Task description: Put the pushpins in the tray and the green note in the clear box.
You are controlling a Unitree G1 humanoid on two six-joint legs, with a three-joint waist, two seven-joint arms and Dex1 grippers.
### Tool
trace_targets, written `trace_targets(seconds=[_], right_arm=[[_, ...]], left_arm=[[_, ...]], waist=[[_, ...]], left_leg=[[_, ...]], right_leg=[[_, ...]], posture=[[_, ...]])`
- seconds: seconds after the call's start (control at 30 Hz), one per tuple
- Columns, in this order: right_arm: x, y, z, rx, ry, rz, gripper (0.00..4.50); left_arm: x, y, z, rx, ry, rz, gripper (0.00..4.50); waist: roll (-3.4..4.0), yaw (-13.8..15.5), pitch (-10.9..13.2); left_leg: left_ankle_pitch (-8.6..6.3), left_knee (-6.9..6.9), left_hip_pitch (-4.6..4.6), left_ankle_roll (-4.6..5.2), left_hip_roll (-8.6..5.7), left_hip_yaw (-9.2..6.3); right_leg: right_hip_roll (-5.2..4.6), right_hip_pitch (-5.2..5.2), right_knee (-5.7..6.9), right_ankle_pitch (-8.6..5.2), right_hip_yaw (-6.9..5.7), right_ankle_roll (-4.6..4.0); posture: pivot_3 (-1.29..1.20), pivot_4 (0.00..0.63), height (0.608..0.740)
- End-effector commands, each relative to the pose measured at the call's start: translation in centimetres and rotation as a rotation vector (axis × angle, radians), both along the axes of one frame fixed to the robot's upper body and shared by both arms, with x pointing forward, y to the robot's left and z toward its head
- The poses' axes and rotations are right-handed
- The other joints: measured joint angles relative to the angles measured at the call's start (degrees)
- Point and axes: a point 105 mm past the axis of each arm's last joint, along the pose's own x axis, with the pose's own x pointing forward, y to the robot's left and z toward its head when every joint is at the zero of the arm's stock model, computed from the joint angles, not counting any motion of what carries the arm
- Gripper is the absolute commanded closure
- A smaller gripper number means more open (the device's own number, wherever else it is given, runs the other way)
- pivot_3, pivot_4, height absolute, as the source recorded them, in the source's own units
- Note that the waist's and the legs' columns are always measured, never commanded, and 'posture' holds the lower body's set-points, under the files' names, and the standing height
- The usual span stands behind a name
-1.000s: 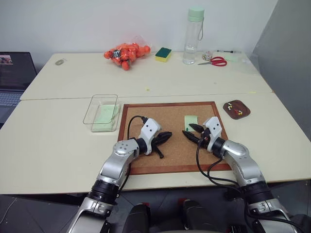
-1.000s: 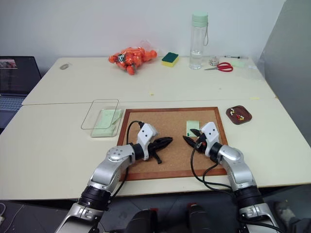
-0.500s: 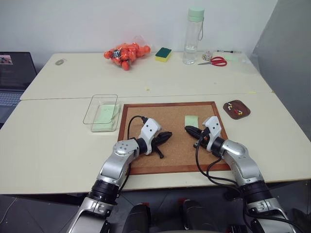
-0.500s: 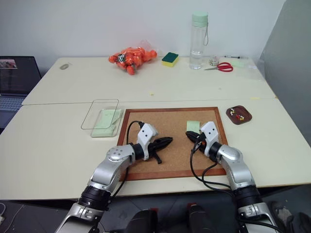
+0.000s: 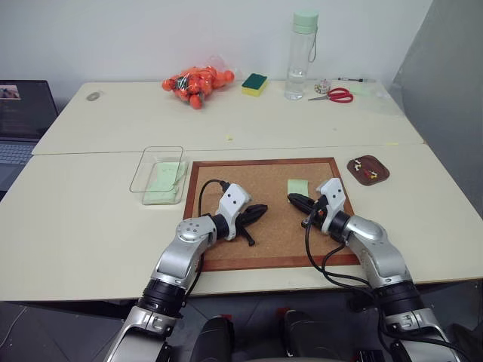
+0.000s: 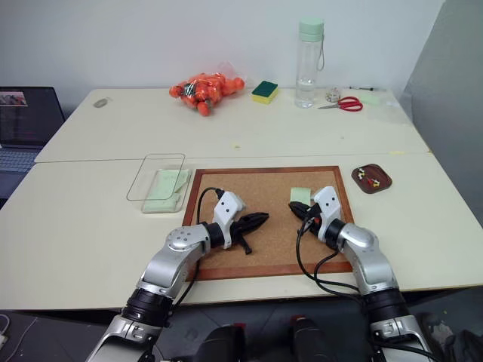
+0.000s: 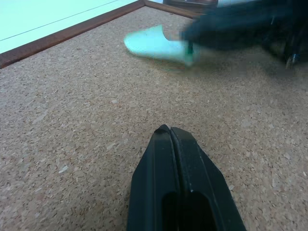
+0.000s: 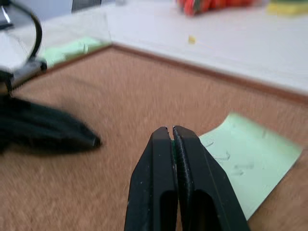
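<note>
We read this as an office or lab room: pale surface (image 5: 98, 219), laptop (image 5: 23, 121), scissors (image 5: 336, 95), bare white wall (image 5: 151, 38).

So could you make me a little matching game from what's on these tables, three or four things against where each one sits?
Things:
1. green note
2. tray
3. clear box
4. scissors

Places:
a. beside the cork board's left edge
b. on the far table, right of the bottle
c. lying on the cork board
d. beyond the cork board's right edge

Pairs: 1-c, 2-d, 3-a, 4-b
</note>
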Motion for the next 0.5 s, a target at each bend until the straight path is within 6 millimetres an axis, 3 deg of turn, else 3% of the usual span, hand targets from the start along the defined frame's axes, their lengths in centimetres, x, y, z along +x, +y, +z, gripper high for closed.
trace_targets(seconds=[0.03,0.2,0.33,0.5], right_arm=[[-0.2,-0.4,2.1,0.023,-0.064,-0.006,4.45],[-0.4,-0.5,2.2,0.022,-0.061,-0.003,4.45],[-0.6,-0.5,2.4,0.015,-0.057,0.011,4.45],[-1.0,-0.6,2.8,0.008,-0.044,0.043,4.50]], left_arm=[[-0.8,-0.2,-2.1,0.023,0.078,-0.012,4.50],[-0.6,-0.2,-1.9,0.030,0.058,-0.009,4.50],[0.6,-0.1,0.4,0.010,-0.090,0.019,4.50],[1.2,0.3,3.3,0.116,-0.334,-0.063,3.65]], waist=[[0.00,0.00,0.00],[0.00,0.00,0.00],[0.00,0.08,0.00],[-0.10,0.26,0.07]], left_leg=[[0.00,0.00,0.01,0.00,0.00,0.01],[0.00,0.00,0.01,0.00,0.00,0.01],[0.00,0.00,0.00,0.00,0.00,0.00],[0.00,0.01,-0.06,0.00,-0.01,0.00]], right_leg=[[0.00,0.00,0.00,0.00,0.01,0.00],[0.00,0.00,0.00,0.00,0.01,0.00],[0.00,0.00,0.00,0.00,0.00,0.00],[0.00,-0.05,0.00,0.01,0.00,0.01]], posture=[[0.00,0.150,0.740],[0.00,0.150,0.740],[0.00,0.150,0.740],[0.00,0.150,0.740]])
